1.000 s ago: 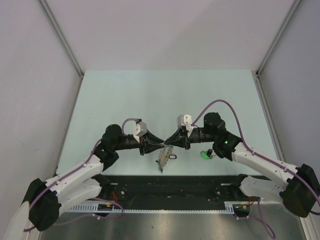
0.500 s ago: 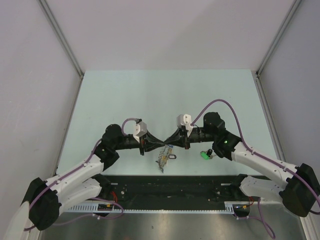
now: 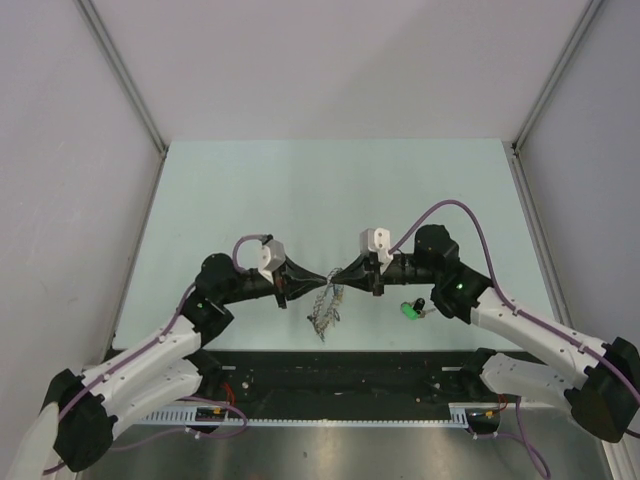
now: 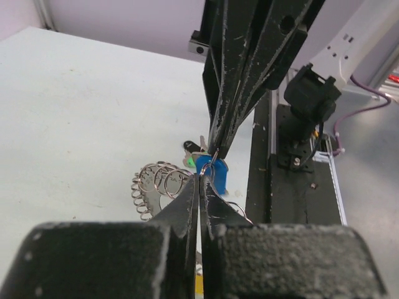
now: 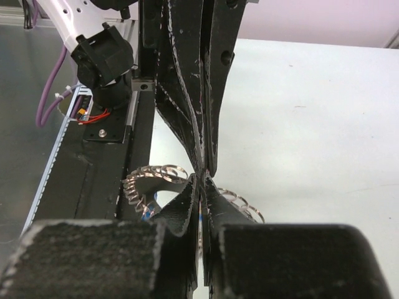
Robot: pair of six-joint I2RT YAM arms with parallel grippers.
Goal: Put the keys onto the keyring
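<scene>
One green key (image 3: 409,311) lies loose on the table (image 3: 300,190), just beside the right arm and well apart from the ring, so not yet threaded. The keyring (image 3: 323,308) hangs off the table surface, dangling toward the bases from the spot where both tips meet. Left gripper (image 3: 325,281) is pinched to a slit, seemingly on the keyring's looped edge, though the contact itself is hidden. Right gripper (image 3: 343,280) is clamped too. In the left wrist view it nips a small wire loop with the blue key (image 4: 213,172) hanging under it, touching the left tips. My read: mid-threading of the blue key, can't tell if it is on. Other keys are too small to make out. At least the green one is left.
</scene>
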